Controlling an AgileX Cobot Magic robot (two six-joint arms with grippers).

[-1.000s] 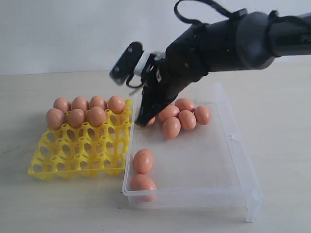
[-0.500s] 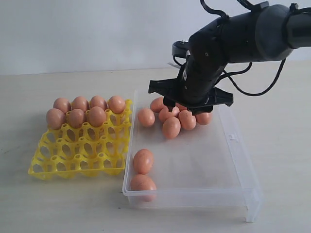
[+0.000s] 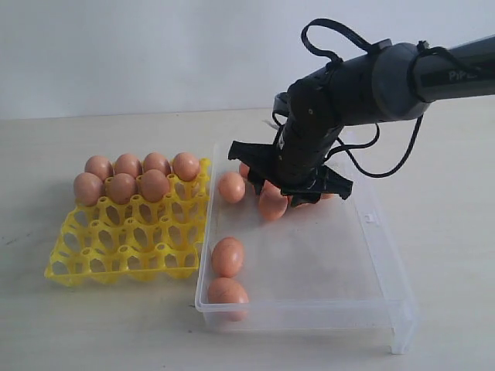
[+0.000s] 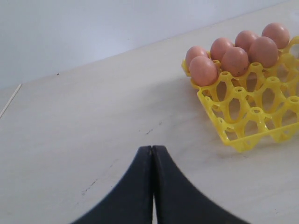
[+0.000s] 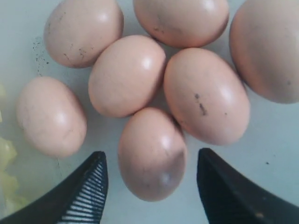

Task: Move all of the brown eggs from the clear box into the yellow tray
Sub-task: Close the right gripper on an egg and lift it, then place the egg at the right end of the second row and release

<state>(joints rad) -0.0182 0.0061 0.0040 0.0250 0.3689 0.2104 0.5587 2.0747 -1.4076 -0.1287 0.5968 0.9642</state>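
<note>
The yellow tray (image 3: 124, 239) on the left holds several brown eggs (image 3: 121, 186) in its two far rows. The clear box (image 3: 363, 309) to its right holds a far cluster of eggs partly hidden by my right arm, one egg (image 3: 231, 187) near the far left wall, and two eggs (image 3: 227, 256) at the near left corner. My right gripper (image 3: 298, 185) hangs open over the cluster. In the right wrist view, one egg (image 5: 152, 153) lies between its fingertips (image 5: 91, 179), untouched. My left gripper (image 4: 152, 149) is shut on nothing, over bare table beside the yellow tray (image 4: 243, 140).
The box has a small latch tab (image 3: 371, 219) on its right wall. The light tabletop (image 3: 100, 325) stretches around tray and box. A pale wall stands behind.
My right gripper swung from the box's far left corner over to the egg cluster and dropped lower over it. One egg now lies in the open near the far left wall.
</note>
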